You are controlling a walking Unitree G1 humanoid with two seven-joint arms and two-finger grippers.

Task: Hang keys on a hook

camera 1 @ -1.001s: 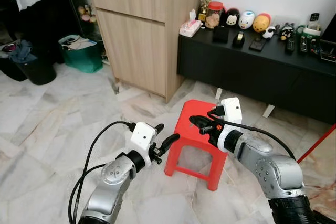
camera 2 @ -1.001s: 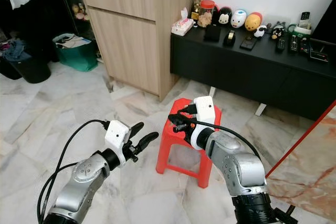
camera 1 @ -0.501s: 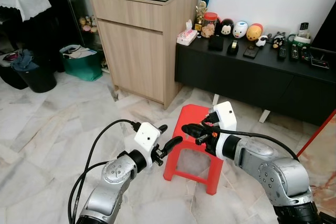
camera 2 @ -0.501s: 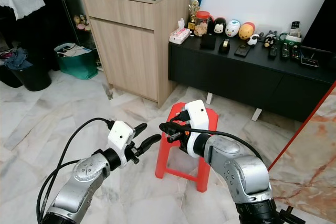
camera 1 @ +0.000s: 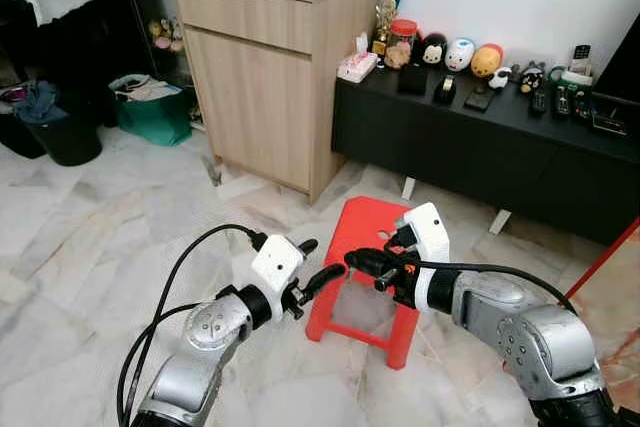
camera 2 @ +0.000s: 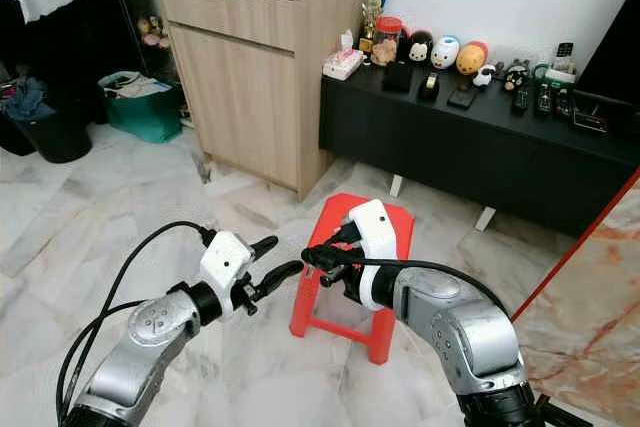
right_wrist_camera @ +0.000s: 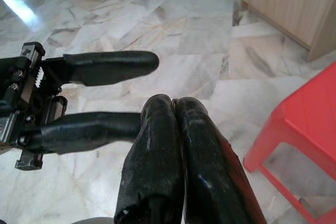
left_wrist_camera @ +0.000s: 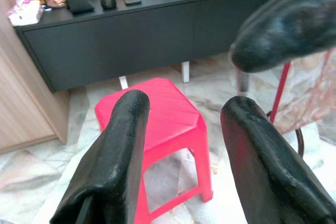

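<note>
Tools meet in mid-air above the marble floor, just left of the red stool. The left tool has its fingers spread apart. The right tool has its fingers pressed together, tip pointing at the left one and nearly touching it. No hook can be made out; a small silvery thing, likely a key, hangs from the right tool's fingertips.

By my judgement the step in hand is a hand-over between the arms. The next move calls for the left tool to take the key from the right one; the wooden cabinet and the black desk with toys show no hook.

Compared with a second ago, the right tool has reached further left, closing the gap to the left tool.
</note>
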